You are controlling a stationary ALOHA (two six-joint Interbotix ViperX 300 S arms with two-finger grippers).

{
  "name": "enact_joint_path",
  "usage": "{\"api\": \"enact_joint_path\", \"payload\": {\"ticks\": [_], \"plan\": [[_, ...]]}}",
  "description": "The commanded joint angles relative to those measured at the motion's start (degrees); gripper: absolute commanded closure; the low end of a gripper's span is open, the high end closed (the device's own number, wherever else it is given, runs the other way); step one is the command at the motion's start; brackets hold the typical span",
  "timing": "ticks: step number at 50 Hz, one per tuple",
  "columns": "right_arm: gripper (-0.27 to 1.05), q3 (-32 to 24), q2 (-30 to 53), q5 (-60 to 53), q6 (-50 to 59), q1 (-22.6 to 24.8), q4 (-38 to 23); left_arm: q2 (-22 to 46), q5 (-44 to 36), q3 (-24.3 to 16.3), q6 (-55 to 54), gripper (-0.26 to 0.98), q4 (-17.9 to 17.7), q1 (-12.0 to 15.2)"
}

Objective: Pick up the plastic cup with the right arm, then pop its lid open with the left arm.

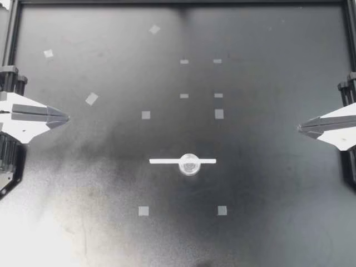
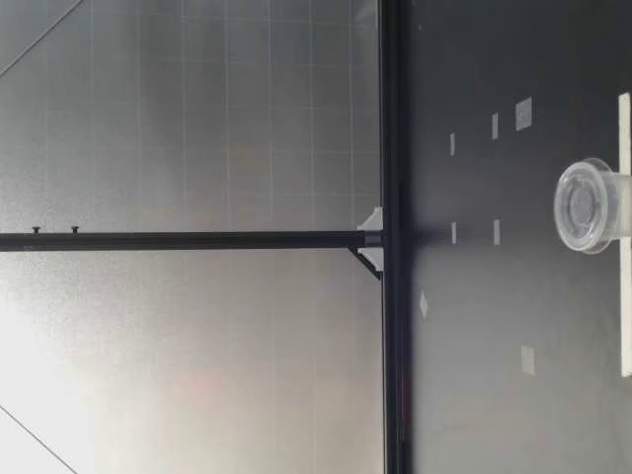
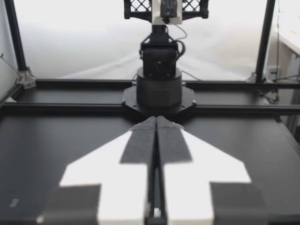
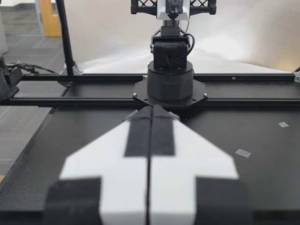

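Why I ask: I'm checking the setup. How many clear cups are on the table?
1. The clear cup sits on the white strip near the middle of the table. Nothing in view could hide another.

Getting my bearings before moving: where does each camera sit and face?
Top: overhead, straight down on the table; left arm, right arm at its sides, jaws shut.
Low: above the table, slanting down at the clear cup; no arm.
Left wrist: along shut jaws toward right arm's base.
Right wrist: likewise, toward left arm's base.
Shared: top and low show the cup on the white strip.
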Motion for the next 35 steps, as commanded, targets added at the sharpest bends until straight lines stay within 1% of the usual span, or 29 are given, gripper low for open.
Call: {"api": "enact_joint_path", "payload": {"ticks": [1,3,5,7,12,15,18,20,26,30,35], "plan": [[0.70,0.79,0.79,-0.35,-0.18,-0.26,0.00,0.44,-0.09,1.93,-0.79,0.73,-0.18,0.09],[0.77,1.67,0.88,-0.18,-0.26,-0.26,-0.09,0.44,0.00,2.11,-0.88,0.76,-0.79,0.09],[0.82,2.20,0.88,-0.09,-0.26,-0.26,-0.09,0.53,-0.09,1.85,-0.70,0.76,-1.67,0.09],[0.84,2.20,1.14,-0.18,-0.18,-0.35,-0.09,0.88,0.00,1.32,-0.53,0.76,-2.37,0.35],[0.84,0.35,2.11,-0.35,-0.18,-0.35,-0.09,2.99,0.09,-2.37,0.09,0.76,-2.99,1.49],[0.84,-1.49,3.87,-0.26,-0.18,-0.35,-0.09,5.80,0.09,-5.10,0.79,0.76,-2.90,1.67],[0.83,-2.99,6.68,-0.26,-0.09,-0.35,-0.09,10.11,0.09,-8.09,2.20,0.76,-2.90,1.67],[0.82,-3.60,8.70,-0.35,0.00,-0.35,0.00,12.74,0.09,-9.32,2.90,0.76,-2.90,1.67],[0.72,-3.60,15.56,-2.11,0.53,-0.26,0.00,21.88,0.00,-12.57,3.52,0.76,-2.90,1.67],[0.58,-2.81,19.60,-6.06,2.02,-0.35,0.18,27.33,0.00,-14.15,3.34,0.76,-2.90,1.67],[0.34,-0.44,24.35,-12.66,6.15,-0.35,0.26,32.87,-0.35,-15.12,2.55,0.76,-3.16,1.67]]}}
